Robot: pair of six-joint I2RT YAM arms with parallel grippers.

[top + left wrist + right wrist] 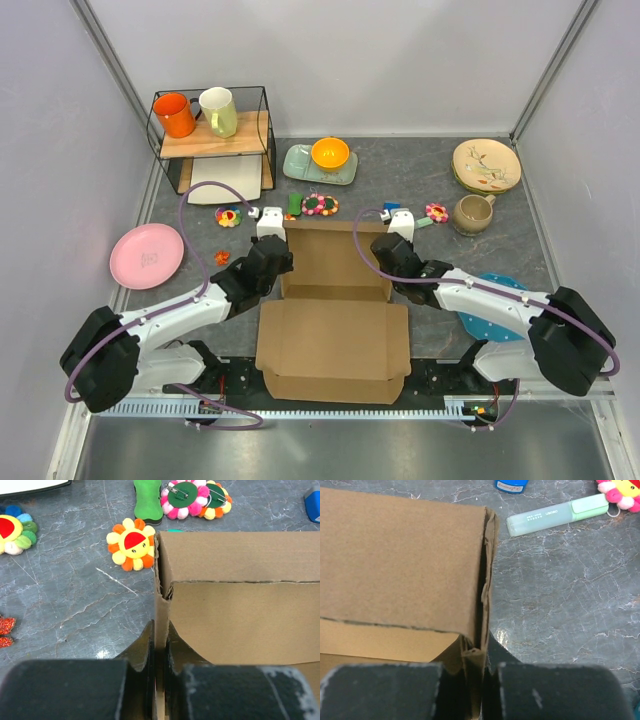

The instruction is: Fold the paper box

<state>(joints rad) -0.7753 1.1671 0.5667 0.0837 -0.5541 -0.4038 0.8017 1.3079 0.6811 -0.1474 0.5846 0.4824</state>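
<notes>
I had my left gripper (160, 650) pinching the left wall of the paper box (333, 345) and my right gripper (481, 655) pinching its right wall, mid-table between both arms; the right wrist showed a mint highlighter (555, 514) beyond, its lettering unreadable

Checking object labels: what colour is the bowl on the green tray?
Orange bowl; top external view shows it best.

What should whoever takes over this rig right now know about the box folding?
The left tool is shut on the left side wall of the paper box.
The right tool is shut on its right side wall.
The box sits between the arms. Its far half has walls standing, and the near panel with flaps lies flat toward the bases.
Done: side walls up.
Left: probably fold the near panel over and tuck its flaps.
</notes>
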